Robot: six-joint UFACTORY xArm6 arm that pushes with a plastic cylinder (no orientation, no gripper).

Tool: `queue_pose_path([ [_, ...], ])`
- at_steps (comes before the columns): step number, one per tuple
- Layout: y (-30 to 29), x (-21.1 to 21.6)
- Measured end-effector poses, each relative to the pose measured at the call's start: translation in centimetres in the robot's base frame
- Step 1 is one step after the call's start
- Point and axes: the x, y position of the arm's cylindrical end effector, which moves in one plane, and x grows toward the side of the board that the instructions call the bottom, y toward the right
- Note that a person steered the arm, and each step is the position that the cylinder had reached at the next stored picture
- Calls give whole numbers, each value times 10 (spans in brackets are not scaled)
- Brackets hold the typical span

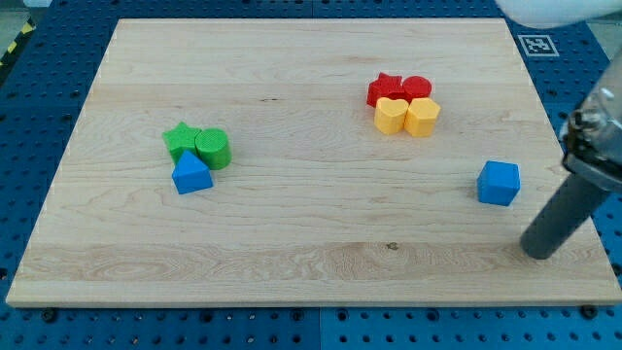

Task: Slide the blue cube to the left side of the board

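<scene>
The blue cube [499, 183] sits on the wooden board [311, 224] near the view's right edge. My tip [537, 252] rests on the board below and to the right of the blue cube, a short gap apart from it, not touching. The dark rod slants up toward the view's right edge.
A green star [180, 139], a green cylinder [213, 149] and a blue triangular block [191, 174] cluster at the view's left. A red star [387, 88], a red cylinder [417, 87], a yellow heart [391, 115] and a yellow hexagon [423, 117] cluster at upper right.
</scene>
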Motion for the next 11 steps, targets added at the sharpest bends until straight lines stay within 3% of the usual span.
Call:
queue_pose_path([
  [1, 28, -10],
  [2, 49, -48],
  [3, 37, -66],
  [4, 8, -68],
  [11, -50, -68],
])
